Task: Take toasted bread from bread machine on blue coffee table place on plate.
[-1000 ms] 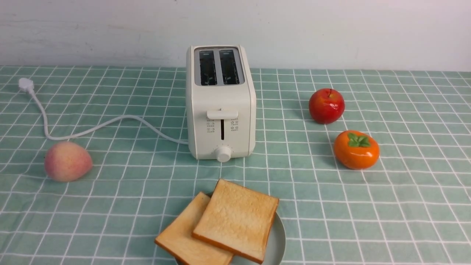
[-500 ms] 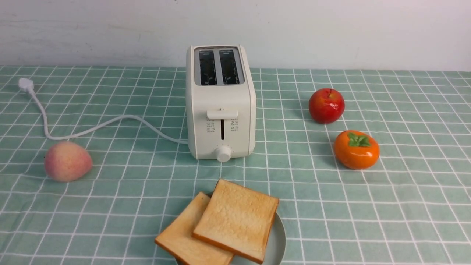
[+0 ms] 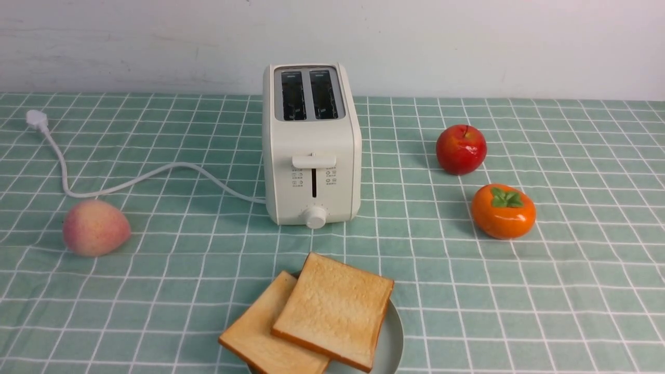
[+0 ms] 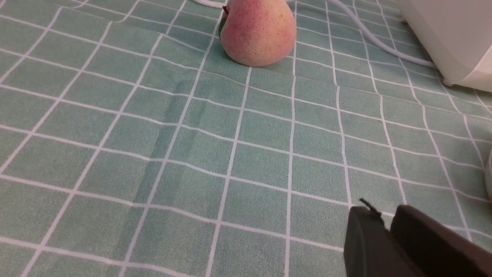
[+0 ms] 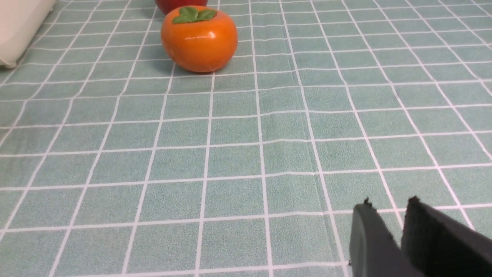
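Two slices of toasted bread lie flat on the plate at the near edge of the blue coffee table; one slice overlaps the other. The bread machine stands behind them with both slots dark and empty. Its corner shows in the left wrist view and the right wrist view. Neither arm shows in the front view. My left gripper is partly open and empty above bare cloth. My right gripper is partly open and empty above bare cloth.
A peach lies left of the toaster and shows in the left wrist view. The white cord runs to a plug. A red apple and an orange persimmon lie right of the toaster; the persimmon shows in the right wrist view.
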You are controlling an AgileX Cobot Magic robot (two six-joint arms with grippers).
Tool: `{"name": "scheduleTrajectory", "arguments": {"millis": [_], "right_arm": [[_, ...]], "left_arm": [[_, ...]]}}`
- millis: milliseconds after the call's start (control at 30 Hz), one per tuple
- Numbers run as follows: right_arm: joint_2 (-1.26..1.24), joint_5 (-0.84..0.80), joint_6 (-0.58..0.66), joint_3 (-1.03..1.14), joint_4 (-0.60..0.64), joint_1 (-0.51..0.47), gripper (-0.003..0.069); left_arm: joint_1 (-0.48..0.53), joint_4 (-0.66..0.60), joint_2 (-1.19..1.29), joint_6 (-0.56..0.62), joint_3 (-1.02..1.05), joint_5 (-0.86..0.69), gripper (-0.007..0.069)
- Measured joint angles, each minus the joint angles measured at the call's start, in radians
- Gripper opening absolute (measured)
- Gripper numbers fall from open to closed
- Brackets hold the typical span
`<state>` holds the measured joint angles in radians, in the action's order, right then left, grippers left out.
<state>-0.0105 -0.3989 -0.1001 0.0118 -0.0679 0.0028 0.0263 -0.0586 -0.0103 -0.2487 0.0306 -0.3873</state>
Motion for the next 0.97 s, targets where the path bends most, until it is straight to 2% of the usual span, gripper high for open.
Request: {"name": "scheduleTrajectory", "arguments": {"millis": [967], "right_arm": [[0.0,0.0,0.0,0.0,0.0,0.0,0.017]], "left_arm": [[0.0,0.0,0.0,0.0,0.0,0.0,0.012]]}}
